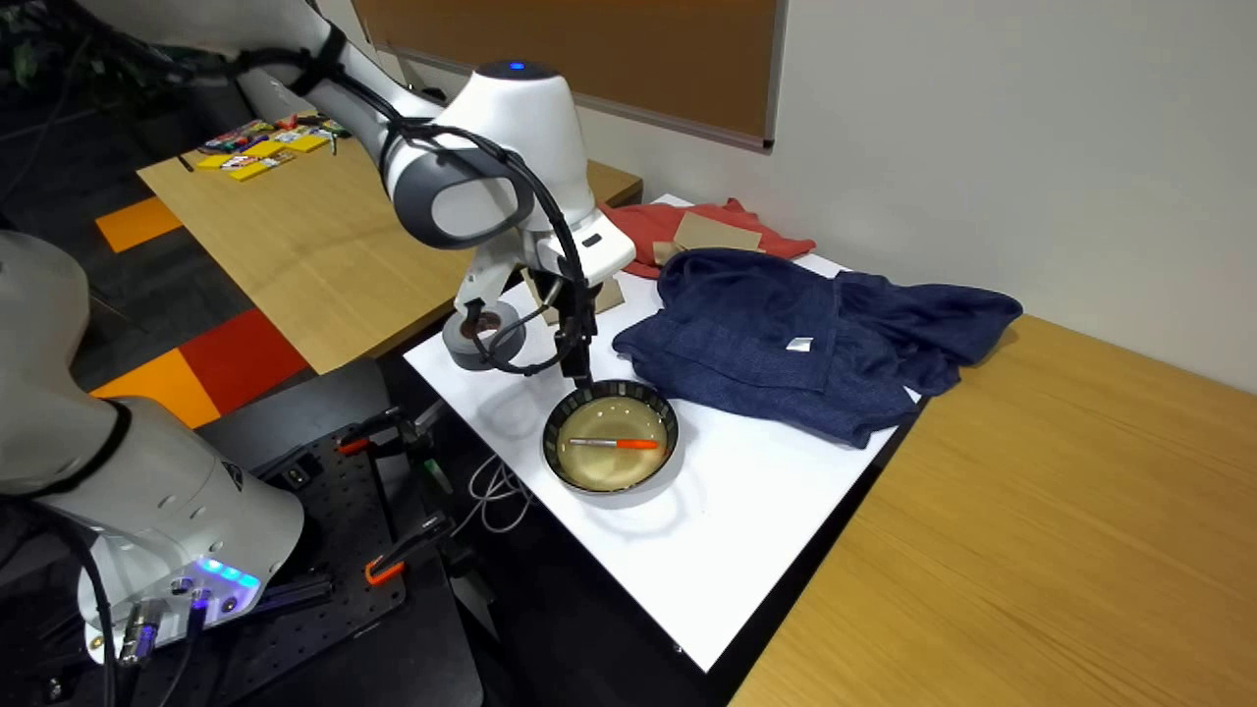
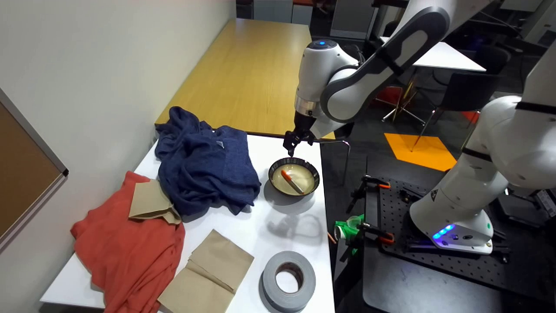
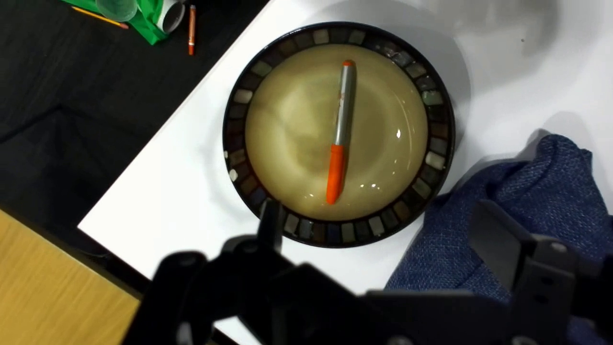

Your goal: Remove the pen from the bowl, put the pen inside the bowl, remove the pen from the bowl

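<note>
The pen, silver with an orange cap, lies flat inside the bowl; the pen shows in both exterior views (image 1: 617, 443) (image 2: 292, 181) and in the wrist view (image 3: 341, 127). The bowl, tan inside with a dark tiled rim, stands upright on the white table in both exterior views (image 1: 604, 474) (image 2: 282, 186) and in the wrist view (image 3: 287, 120). My gripper (image 3: 383, 215) is open, with its two fingers wide apart and nothing between them. In the exterior views the gripper (image 1: 577, 365) (image 2: 300, 145) hangs above the bowl's edge, apart from the pen.
A dark blue cloth (image 1: 766, 334) lies beside the bowl. A red cloth (image 2: 134, 243), brown paper pieces (image 2: 208, 274) and a grey tape roll (image 2: 290, 282) are on the same white table (image 1: 687, 579). The table's edge runs close to the bowl.
</note>
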`<control>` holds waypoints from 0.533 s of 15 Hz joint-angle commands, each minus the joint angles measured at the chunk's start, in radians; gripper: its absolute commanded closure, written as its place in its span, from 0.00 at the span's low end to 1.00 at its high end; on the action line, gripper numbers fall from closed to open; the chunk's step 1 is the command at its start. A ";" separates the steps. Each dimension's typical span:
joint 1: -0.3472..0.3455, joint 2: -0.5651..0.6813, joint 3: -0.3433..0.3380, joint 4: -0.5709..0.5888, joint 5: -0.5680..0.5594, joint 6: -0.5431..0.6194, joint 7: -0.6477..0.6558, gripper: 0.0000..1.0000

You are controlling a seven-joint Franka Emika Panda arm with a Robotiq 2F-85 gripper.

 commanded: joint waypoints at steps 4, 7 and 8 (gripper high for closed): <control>0.050 0.161 -0.054 0.028 0.019 0.118 0.006 0.00; 0.074 0.224 -0.070 0.040 0.044 0.151 0.005 0.00; 0.077 0.241 -0.071 0.043 0.057 0.161 -0.002 0.00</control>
